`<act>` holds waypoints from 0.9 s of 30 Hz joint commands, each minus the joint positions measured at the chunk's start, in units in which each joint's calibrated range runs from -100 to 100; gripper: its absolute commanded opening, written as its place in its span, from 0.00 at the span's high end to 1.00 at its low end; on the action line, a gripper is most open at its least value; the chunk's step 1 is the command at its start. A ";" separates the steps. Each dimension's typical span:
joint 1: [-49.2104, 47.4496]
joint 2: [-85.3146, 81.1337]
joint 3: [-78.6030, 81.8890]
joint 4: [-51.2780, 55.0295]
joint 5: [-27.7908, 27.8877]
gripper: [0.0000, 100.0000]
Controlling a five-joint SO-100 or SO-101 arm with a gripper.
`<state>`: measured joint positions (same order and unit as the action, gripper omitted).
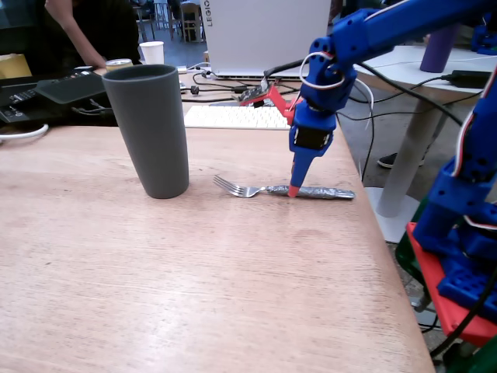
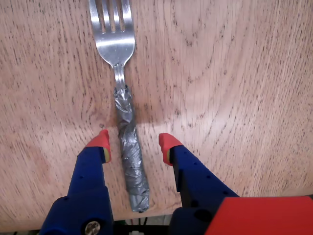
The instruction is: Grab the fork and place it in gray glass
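- The gripper point(image 2: 133, 142) has its fingers spread, straddling the fork's point(image 2: 122, 98) wrapped handle without gripping.
- The fork lies flat on the table point(image 1: 155, 272), right of the upright gray glass point(image 1: 149, 128).

Foil-wrapped fork point(image 1: 283, 190) flat beside upright gray glass point(image 1: 150, 130)

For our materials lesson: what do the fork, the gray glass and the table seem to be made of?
Fork: shiny metal, mirror-like tines; handle wrapped in crinkled gray tape or foil.
Gray glass: matte, opaque, probably plastic; no glare.
Table: light wood or wood-look laminate, visible grain.
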<state>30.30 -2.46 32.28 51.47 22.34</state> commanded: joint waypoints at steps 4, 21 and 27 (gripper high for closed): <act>-3.90 3.84 -5.90 -0.57 -0.15 0.78; -1.70 5.38 -7.32 0.58 -0.15 0.66; -1.70 5.47 -4.58 -0.40 -0.10 0.66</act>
<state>28.51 3.33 27.86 51.47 22.34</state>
